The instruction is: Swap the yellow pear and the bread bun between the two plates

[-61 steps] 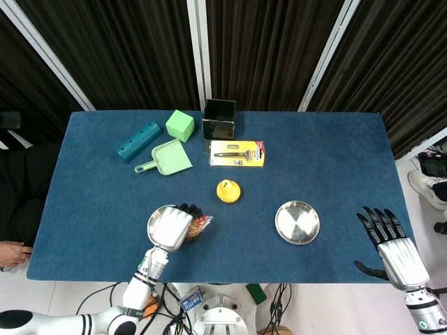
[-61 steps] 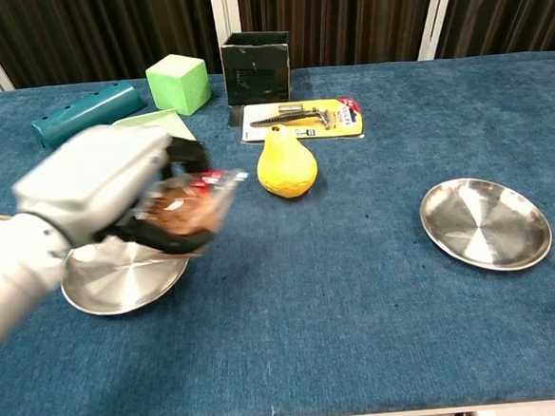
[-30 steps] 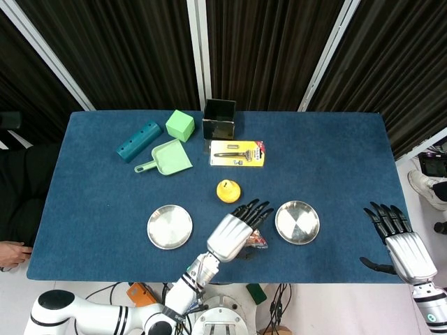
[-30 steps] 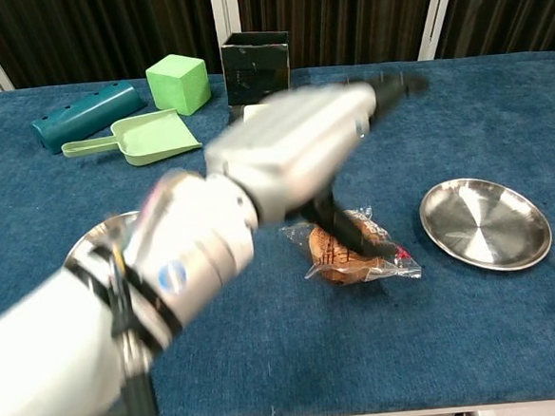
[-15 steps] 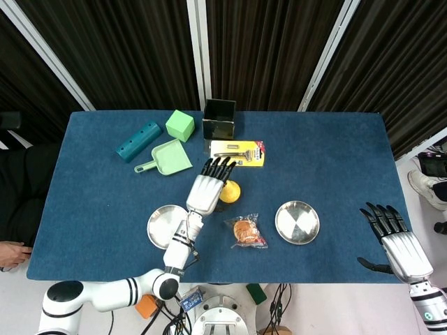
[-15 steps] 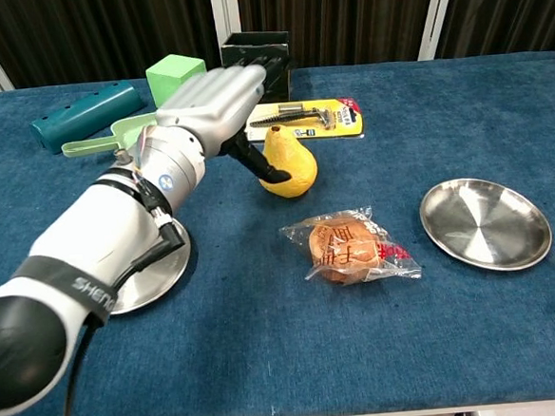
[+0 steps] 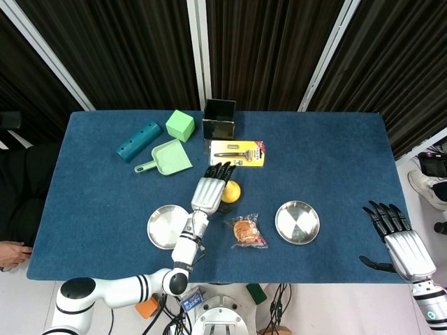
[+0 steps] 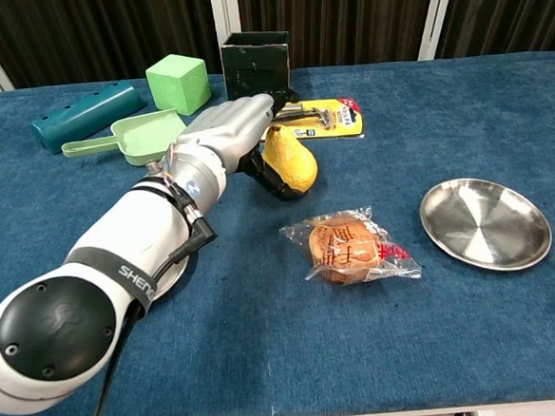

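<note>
The yellow pear (image 7: pixel 233 190) (image 8: pixel 294 165) stands upright on the blue cloth between the two plates, towards the back. My left hand (image 7: pixel 209 188) (image 8: pixel 229 130) lies against the pear's left side, fingers stretched out over it and the thumb curved round its front. The bread bun (image 7: pixel 245 231) (image 8: pixel 346 246), in a clear wrapper, lies on the cloth between the plates, on neither one. The left plate (image 7: pixel 164 229) and the right plate (image 7: pixel 297 222) (image 8: pixel 485 222) hold nothing. My right hand (image 7: pixel 398 241) hovers off the table's right front corner with its fingers apart and nothing in it.
Along the back stand a green cube (image 7: pixel 179 125), a teal block (image 7: pixel 139 140), a green dustpan (image 7: pixel 170 157), a black box (image 7: pixel 218 118) and a packaged razor (image 7: pixel 237 153). The razor pack lies just behind the pear.
My left hand carried the bun from the left plate, let it go on the cloth between the plates, then swung back to the pear and settled against it. The right hand barely moved.
</note>
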`<state>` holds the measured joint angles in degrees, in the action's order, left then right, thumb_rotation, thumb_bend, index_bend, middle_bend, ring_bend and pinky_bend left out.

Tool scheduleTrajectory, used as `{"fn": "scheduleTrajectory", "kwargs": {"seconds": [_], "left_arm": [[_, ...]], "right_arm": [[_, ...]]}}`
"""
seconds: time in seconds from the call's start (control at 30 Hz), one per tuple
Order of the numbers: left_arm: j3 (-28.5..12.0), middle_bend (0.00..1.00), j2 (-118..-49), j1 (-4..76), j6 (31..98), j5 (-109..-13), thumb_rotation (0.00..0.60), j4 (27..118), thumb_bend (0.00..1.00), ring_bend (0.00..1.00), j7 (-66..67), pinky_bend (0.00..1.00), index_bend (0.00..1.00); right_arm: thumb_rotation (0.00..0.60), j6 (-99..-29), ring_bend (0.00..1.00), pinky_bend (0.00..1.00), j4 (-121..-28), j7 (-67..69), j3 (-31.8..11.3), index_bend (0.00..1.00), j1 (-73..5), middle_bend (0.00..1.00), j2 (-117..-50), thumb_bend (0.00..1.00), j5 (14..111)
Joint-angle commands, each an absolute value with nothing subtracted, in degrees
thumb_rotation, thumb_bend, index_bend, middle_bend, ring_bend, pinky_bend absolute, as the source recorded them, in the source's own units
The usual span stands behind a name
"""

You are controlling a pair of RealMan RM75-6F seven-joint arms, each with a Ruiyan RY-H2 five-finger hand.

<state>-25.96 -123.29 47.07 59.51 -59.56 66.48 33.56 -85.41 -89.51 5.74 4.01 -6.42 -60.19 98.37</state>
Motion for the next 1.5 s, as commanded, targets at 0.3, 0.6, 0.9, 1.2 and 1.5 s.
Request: {"fn": "scheduleTrajectory", "kwargs": {"seconds": [0.3,0.6,0.9,1.2,1.5], "left_arm": [[-25.76,0.38,-126.26,49.16,62.46,-59.16,0.600,61.44,0.10,0.34,31.48,0.41,0.39],[-23.89,0.55,-124.93,48.30,65.39,-61.54,0.600,64.37,0.19,0.49,30.13,0.54,0.55],[-15.39,0.55,-105.67,38.34,74.03,-68.47,0.600,89.10,0.20,0.49,35.14,0.54,0.55],[-4.21,0.55,-92.42,28.39,77.88,-72.41,0.600,97.95,0.19,0.49,30.95,0.54,0.55],[-0.51,0.54,-94.50,26.37,76.77,-76.27,0.600,93.33,0.14,0.49,27.76,0.54,0.55]], "right_arm": [[0.518,-85.49,0.00,0.00,-89.36,6.46,3.77,0.00,-6.39,0.00,-60.00,0.26,98.30],[0.517,-85.54,0.00,0.00,-89.27,6.45,3.58,0.00,-6.32,0.00,-59.99,0.26,98.20],[0.518,-85.40,0.00,0.00,-89.25,5.60,3.54,0.00,-6.13,0.00,-60.20,0.26,98.01],[0.518,-85.12,0.00,0.00,-90.57,2.23,3.71,0.00,-5.89,0.00,-61.11,0.26,98.46],[0.518,-83.88,0.00,0.00,-91.09,0.41,3.61,0.00,-6.20,0.00,-61.59,0.26,98.01]]}}
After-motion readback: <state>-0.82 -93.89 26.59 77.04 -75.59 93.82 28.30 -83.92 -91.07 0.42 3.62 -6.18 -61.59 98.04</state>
